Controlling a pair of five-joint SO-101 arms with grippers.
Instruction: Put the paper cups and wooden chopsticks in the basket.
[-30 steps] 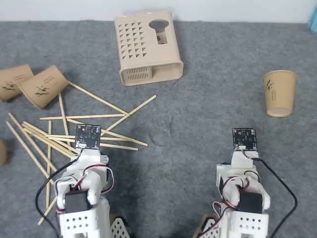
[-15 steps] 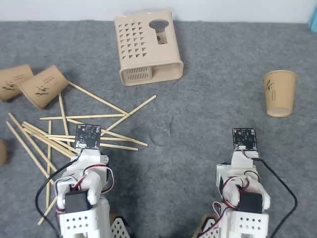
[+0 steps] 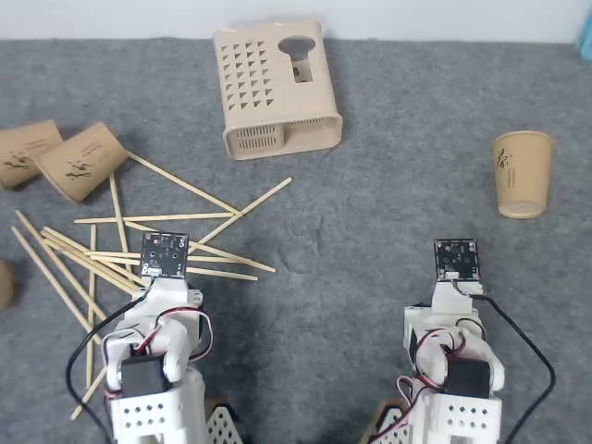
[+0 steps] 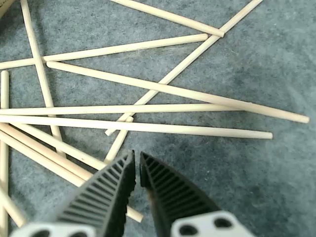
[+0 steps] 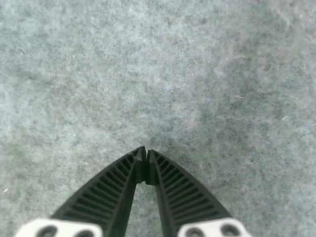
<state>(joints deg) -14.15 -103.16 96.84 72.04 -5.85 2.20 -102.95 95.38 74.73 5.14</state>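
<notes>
Paper cup, far lower left of the basket: cut by the picture's edge, I see a sliver. Wooden chopsticks, lower left of the basket: several run under my left arm's camera board. Blue object, right of the basket: cut off, unidentifiable.

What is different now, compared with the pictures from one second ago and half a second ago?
Nothing visibly changed. The left arm and the right arm stand where they stood, and the basket, the paper cups and the chopsticks lie as before.
</notes>
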